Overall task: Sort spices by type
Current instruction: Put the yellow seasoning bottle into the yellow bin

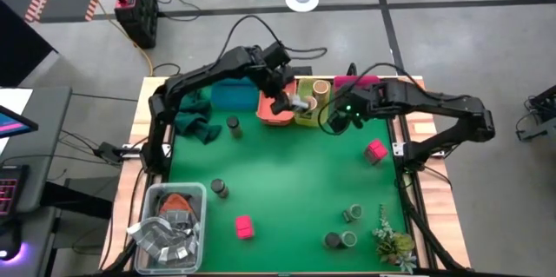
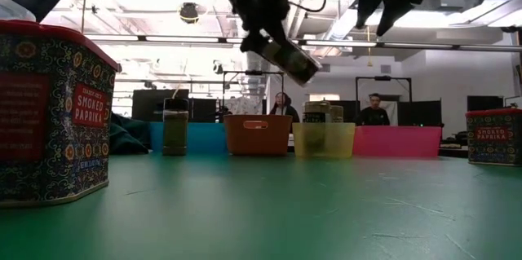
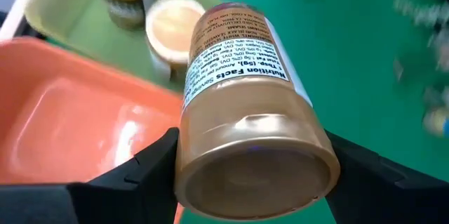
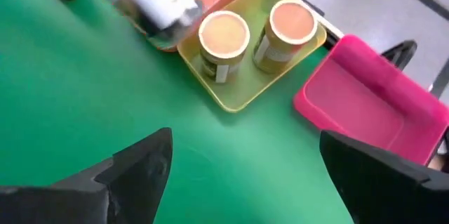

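Observation:
My left gripper (image 1: 289, 102) is shut on a tan spice jar (image 3: 242, 104) with a white label. It hangs above the seam between the orange tray (image 1: 271, 114) and the yellow tray (image 1: 311, 112). Two tan-topped cylinders (image 4: 224, 38) (image 4: 287, 24) stand upright in the yellow tray. My right gripper (image 4: 245, 175) is open in the air over the green mat, just near of the yellow tray and the pink tray (image 4: 372, 108). Dark-lidded jars (image 1: 233, 123) (image 1: 219, 188), pink boxes (image 1: 244, 226) (image 1: 375, 150) and green-topped jars (image 1: 352, 214) stand on the mat. My left gripper pinches the tan jar between its two fingers (image 3: 151, 164), on the sides near its wide round end (image 3: 256, 178). The fingers lie across the jar. The jar is lifted clear and tilted, its other end (image 2: 306, 68) slanting downward over the trays.
A blue tray (image 1: 233, 96) and dark green cloth (image 1: 195, 121) lie at the far left. A clear tub of grey packets (image 1: 169, 220) sits at the near left corner, a leafy sprig (image 1: 391, 238) at the near right. The mat's middle (image 1: 295, 173) is bare. People sit in the room behind.

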